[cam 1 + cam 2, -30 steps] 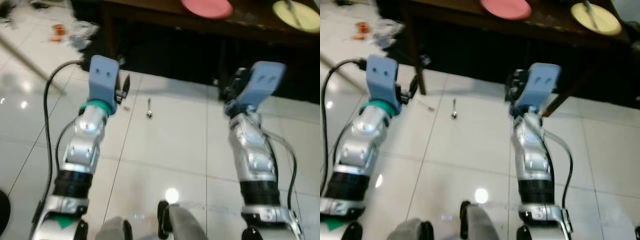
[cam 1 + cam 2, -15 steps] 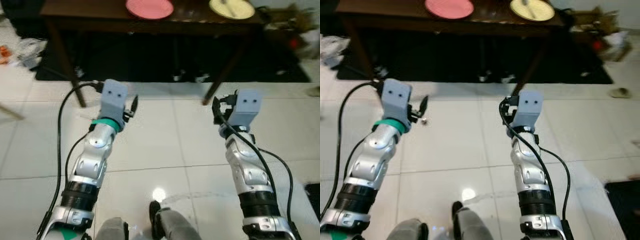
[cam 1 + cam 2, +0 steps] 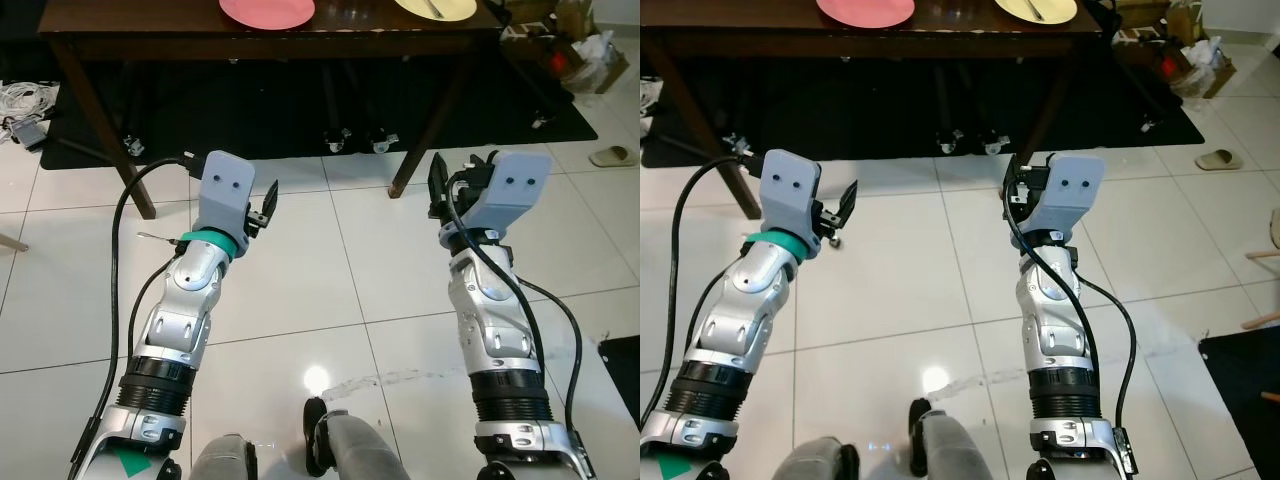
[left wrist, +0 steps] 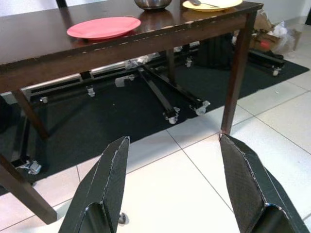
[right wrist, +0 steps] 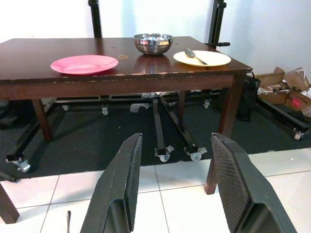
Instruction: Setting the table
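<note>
Both the left gripper (image 4: 172, 187) and the right gripper (image 5: 177, 182) hang above the tiled floor (image 3: 300, 290) with fingers spread wide, holding nothing. Ahead, the dark table (image 5: 29, 82) carries a pink plate (image 5: 84, 64), a steel bowl (image 5: 153, 43) and a yellow plate (image 5: 202, 58) with a spoon (image 5: 194, 55) on it.

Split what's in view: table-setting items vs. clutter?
Job: pink plate, yellow plate with a spoon on it, steel bowl, dark wooden table.
Clutter: slipper, cardboard boxes, cables, black mat.
</note>
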Available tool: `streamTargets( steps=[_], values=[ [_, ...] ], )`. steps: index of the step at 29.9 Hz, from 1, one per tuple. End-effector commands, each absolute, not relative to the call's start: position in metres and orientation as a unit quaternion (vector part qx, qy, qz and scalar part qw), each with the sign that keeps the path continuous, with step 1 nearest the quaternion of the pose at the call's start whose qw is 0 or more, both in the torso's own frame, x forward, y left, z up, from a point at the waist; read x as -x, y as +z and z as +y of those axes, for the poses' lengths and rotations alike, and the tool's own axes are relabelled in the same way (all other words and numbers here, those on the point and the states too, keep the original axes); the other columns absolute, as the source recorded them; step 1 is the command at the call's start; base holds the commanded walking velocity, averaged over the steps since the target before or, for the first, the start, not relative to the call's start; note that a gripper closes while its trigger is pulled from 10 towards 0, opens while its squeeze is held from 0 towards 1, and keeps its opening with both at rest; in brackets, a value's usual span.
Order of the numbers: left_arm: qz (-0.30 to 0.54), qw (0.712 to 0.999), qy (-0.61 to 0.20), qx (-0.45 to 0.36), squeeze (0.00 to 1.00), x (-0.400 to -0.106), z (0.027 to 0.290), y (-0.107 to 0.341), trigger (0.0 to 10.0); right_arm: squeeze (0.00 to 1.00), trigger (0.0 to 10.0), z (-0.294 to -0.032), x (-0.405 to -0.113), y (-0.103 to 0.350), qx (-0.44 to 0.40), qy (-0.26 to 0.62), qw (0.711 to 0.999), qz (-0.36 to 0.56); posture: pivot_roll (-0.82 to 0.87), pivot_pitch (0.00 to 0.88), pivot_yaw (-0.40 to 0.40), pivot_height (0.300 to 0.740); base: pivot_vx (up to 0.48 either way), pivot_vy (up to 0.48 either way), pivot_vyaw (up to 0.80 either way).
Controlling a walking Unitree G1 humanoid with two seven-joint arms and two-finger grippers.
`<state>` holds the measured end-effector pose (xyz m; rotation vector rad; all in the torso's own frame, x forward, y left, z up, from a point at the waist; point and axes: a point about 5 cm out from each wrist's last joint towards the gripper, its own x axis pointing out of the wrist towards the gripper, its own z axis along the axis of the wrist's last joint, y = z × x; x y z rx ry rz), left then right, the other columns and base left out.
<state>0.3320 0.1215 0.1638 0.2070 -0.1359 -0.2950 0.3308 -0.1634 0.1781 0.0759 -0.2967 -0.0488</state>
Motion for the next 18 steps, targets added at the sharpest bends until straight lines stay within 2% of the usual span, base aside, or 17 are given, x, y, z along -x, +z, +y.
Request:
streamTargets(
  steps=[1, 8, 13, 18],
  values=[
    [-0.060, 0.975, -0.178, -0.117, 0.00, -0.326, 0.113, 0.155, 10.0, 0.00, 10.0, -0.168, -0.332, 0.174, -0.046, -0.035, 0.988, -0.145, 0.19, 0.120, -0.019, 0.740, 0.000, 0.000, 0.00],
    [-0.056, 0.965, -0.202, -0.156, 0.00, -0.318, 0.105, 0.143, 10.0, 0.00, 10.0, -0.164, -0.335, 0.172, -0.050, -0.023, 0.989, -0.140, 0.22, 0.125, -0.049, 0.740, 0.000, 0.000, 0.00],
    [-0.040, 0.953, -0.250, -0.169, 0.00, -0.302, 0.102, 0.128, 10.0, 0.00, 10.0, -0.159, -0.341, 0.177, -0.051, -0.006, 0.989, -0.141, 0.24, 0.141, -0.075, 0.740, 0.000, 0.000, 0.00],
    [-0.036, 0.954, -0.238, -0.178, 0.00, -0.295, 0.109, 0.122, 10.0, 0.00, 10.0, -0.157, -0.344, 0.181, -0.050, 0.004, 0.989, -0.142, 0.24, 0.139, -0.092, 0.740, 0.000, 0.000, 0.00]
  ],
)
